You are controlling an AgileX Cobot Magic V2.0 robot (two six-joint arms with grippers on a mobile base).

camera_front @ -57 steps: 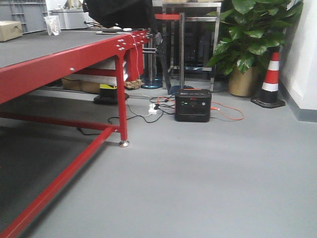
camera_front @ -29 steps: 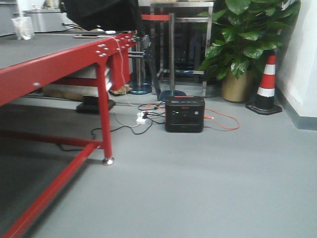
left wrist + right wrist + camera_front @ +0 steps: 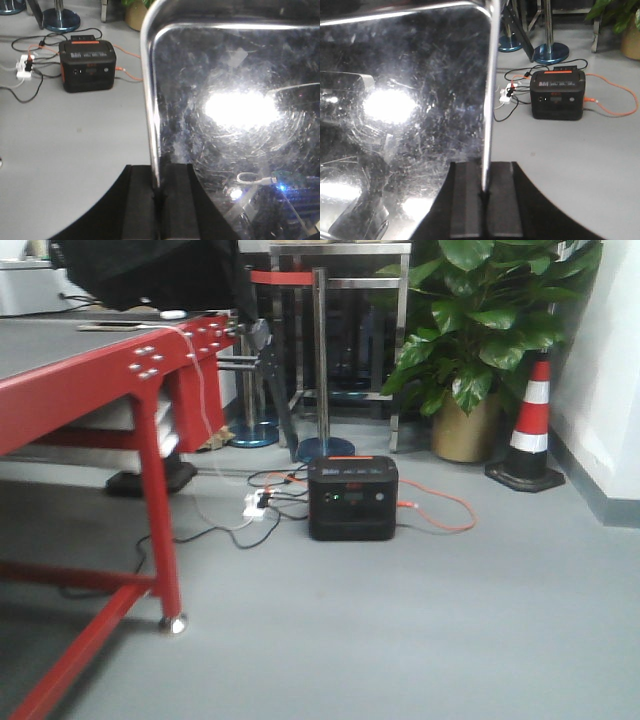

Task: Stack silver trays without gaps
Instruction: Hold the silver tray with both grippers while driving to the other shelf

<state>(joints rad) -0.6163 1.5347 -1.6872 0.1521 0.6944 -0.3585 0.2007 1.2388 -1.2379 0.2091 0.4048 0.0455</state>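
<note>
The red table [image 3: 90, 380] stands to the left of the black power station [image 3: 352, 498], with its nearest leg on the grey floor ahead of and left of that unit. A large potted plant [image 3: 480, 320] rises behind the power station to its right.

In the left wrist view, a silver tray [image 3: 235, 110] fills the frame to the right of the power station [image 3: 88, 65] and nearer the camera, held clear of the floor. Its scratched, shiny face mirrors a bright lamp. In the right wrist view, the silver tray [image 3: 400, 100] lies to the left of the power station [image 3: 557, 94]. Both views show the same tray.

A striped traffic cone [image 3: 528, 430] sits to the right of the power station, by the wall. A stanchion post [image 3: 322, 360] stands just behind the unit. An orange cable [image 3: 440, 510] loops out from its right side, and a white power strip [image 3: 256, 505] lies just to its left among dark cords.

The left gripper [image 3: 159, 192] has its black pads pressed together on the tray's rolled left rim. The right gripper [image 3: 485, 195] pinches the tray's right rim the same way.
</note>
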